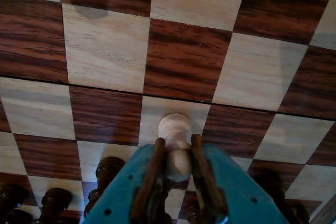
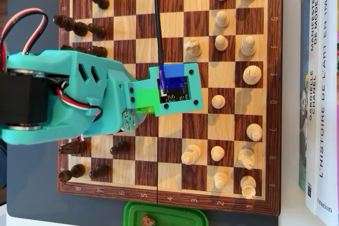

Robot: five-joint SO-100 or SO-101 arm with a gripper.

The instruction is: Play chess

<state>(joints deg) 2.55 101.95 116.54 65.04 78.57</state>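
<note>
Cream-white and turned like a small knob, the pawn [image 1: 175,141] sits pinched between my 2 brown-lined fingers [image 1: 148,179], the gripper [image 1: 176,167] clamped on its body just under the round head. From the wrist view I judge it to hang over, or possibly rest on, a pale square near the middle of the chessboard [image 1: 184,59]; I cannot tell whether its base touches the wood, though my own teal jaws leave it in plain view. Holding it high on the stem keeps the fingers clear of neighbouring pieces, which seems the reason for this grip. Below me in that view stand several dark pieces [image 1: 104,174], close to my fingers. In the overhead view the pawn itself is hidden under my wrist camera mount [image 2: 172,88], which hovers over the board's centre. Dark pieces [image 2: 79,27] line the left side there, and the white pieces [image 2: 249,46] crowd the right side, some already advanced. Beyond the board's right edge lie books [image 2: 320,104] on the worktop, and a green container [image 2: 164,216] peeks in at the bottom. My guess is that I am mid-move with this pawn.
</note>
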